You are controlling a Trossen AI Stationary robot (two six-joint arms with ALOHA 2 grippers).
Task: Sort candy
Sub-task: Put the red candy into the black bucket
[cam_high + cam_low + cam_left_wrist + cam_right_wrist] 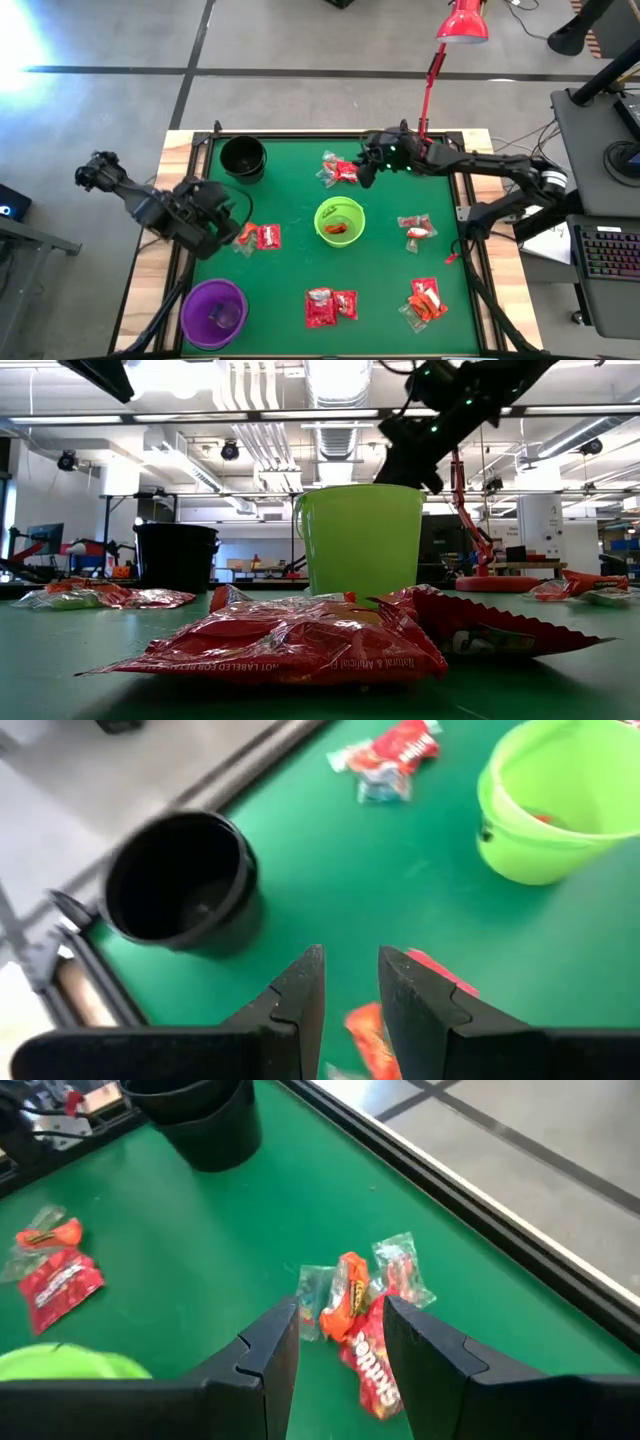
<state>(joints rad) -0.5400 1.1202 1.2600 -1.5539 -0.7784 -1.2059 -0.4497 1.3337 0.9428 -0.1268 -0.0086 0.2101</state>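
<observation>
My left gripper (226, 226) hovers open and empty just left of a small heap of candy (258, 237), an orange-red wrapper (368, 1032) and a flat red packet (442, 976). My right gripper (366, 168) is open and empty above another heap (340, 170) at the far middle: an orange wrapper (348, 1304), a red packet (376, 1368) and clear twist wrappers (402, 1270). In the right wrist view its fingertips (340, 1330) stand on either side of the orange wrapper, above it. All the candy but one sweet in the lime-green bowl lies flat on the green mat.
A black bowl (243, 158) stands far left, and a lime-green bowl (340, 221) holding an orange sweet stands in the middle. A purple bowl (213, 312) is near left. More candy lies to the right (415, 228), near middle (330, 305) and near right (425, 300). A red lamp's stem (428, 90) rises behind the right arm.
</observation>
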